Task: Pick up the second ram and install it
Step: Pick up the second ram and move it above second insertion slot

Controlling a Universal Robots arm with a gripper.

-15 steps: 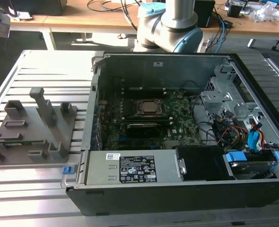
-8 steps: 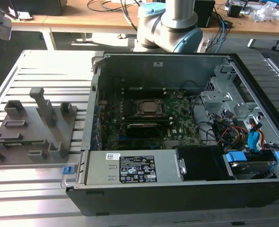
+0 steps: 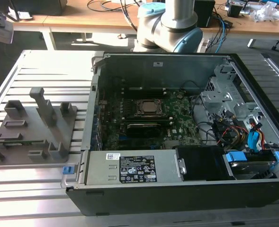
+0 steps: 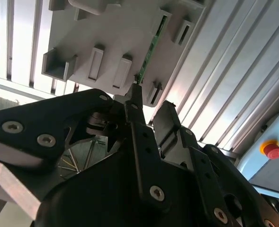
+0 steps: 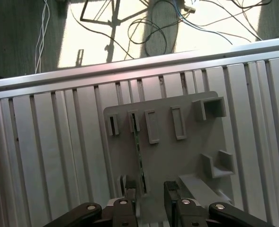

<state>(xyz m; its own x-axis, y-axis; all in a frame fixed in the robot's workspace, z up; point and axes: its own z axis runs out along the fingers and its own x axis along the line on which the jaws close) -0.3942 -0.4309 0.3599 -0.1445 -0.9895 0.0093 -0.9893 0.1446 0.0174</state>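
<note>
In the first wrist view, I look past my gripper [image 5: 150, 189] at a grey slotted holder [image 5: 186, 156] lying on a slatted metal table [image 5: 49, 142]. The second ram [image 5: 138, 156] stands on edge in the holder, a thin green strip stretching away from the gripper. The fingers [image 5: 130, 195] are spread with a clear gap and grip nothing. The ram's near end lies well below the fingers; they do not touch. In the exterior view, the holder sits beside the open computer case [image 3: 177, 198], to the exterior view's left.
</note>
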